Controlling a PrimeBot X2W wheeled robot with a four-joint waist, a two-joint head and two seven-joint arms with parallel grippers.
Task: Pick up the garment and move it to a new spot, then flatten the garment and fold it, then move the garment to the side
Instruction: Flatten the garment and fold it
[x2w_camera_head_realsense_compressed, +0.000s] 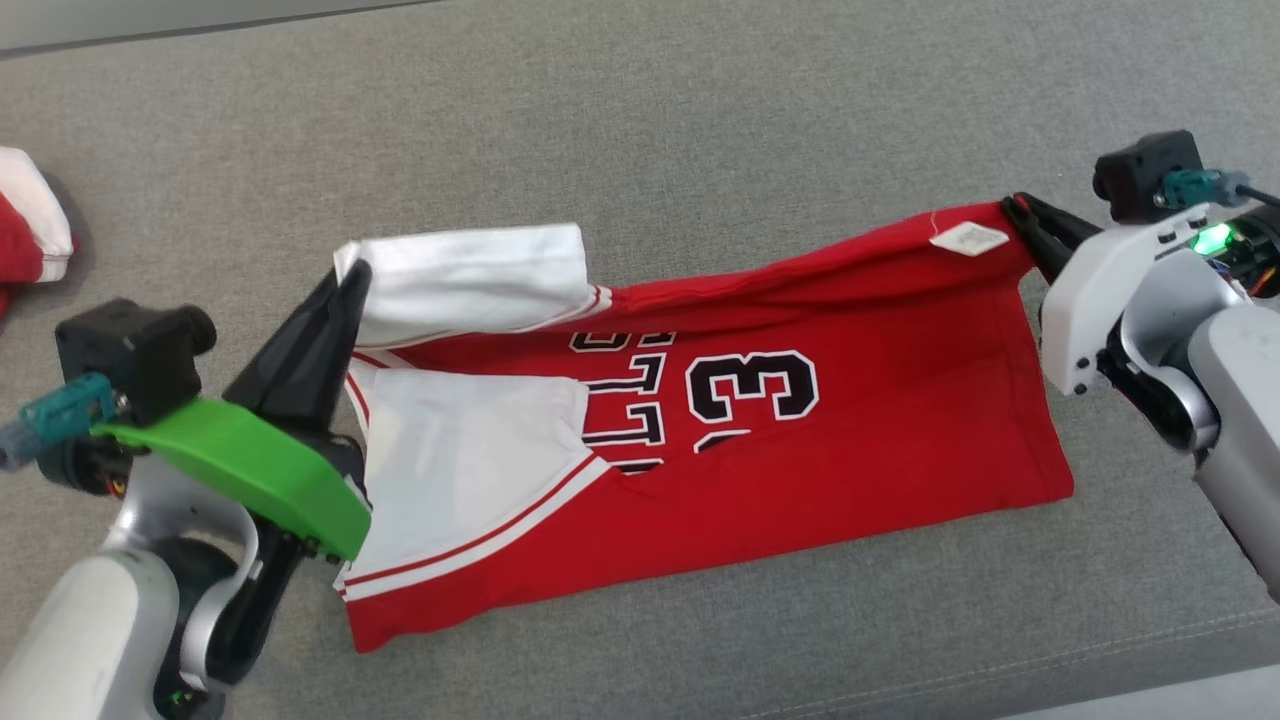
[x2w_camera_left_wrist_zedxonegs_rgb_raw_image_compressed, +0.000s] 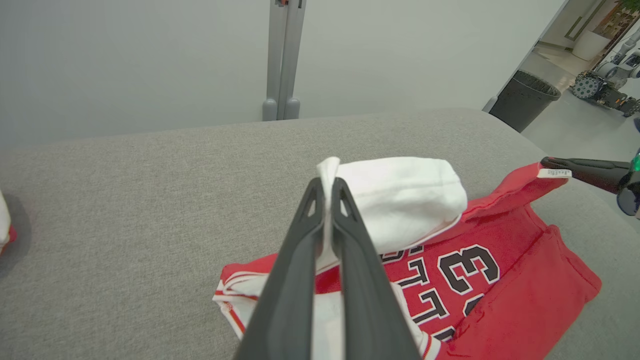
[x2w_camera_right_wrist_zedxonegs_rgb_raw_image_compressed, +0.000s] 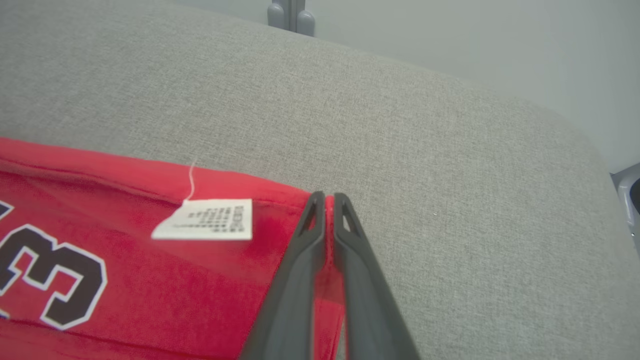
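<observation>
The garment (x2w_camera_head_realsense_compressed: 800, 440) is a red jersey with white sleeves and a black "33", lying across the grey cushion. My left gripper (x2w_camera_head_realsense_compressed: 350, 275) is shut on the white sleeve edge at the garment's left end, lifting that sleeve (x2w_camera_left_wrist_zedxonegs_rgb_raw_image_compressed: 400, 197); the fabric shows pinched between the fingers (x2w_camera_left_wrist_zedxonegs_rgb_raw_image_compressed: 327, 185). My right gripper (x2w_camera_head_realsense_compressed: 1015, 208) is shut on the red hem corner at the far right, beside a white care label (x2w_camera_head_realsense_compressed: 968, 238). The right wrist view shows red cloth (x2w_camera_right_wrist_zedxonegs_rgb_raw_image_compressed: 125, 280) clamped at the fingertips (x2w_camera_right_wrist_zedxonegs_rgb_raw_image_compressed: 327, 200). The far long edge of the garment is raised and taut between both grips.
The grey cushion (x2w_camera_head_realsense_compressed: 640, 120) extends behind and in front of the garment. Another red and white cloth (x2w_camera_head_realsense_compressed: 25, 225) lies at the far left edge. A dark bin (x2w_camera_left_wrist_zedxonegs_rgb_raw_image_compressed: 530, 97) and another robot (x2w_camera_left_wrist_zedxonegs_rgb_raw_image_compressed: 605, 87) stand on the floor beyond the cushion's right end.
</observation>
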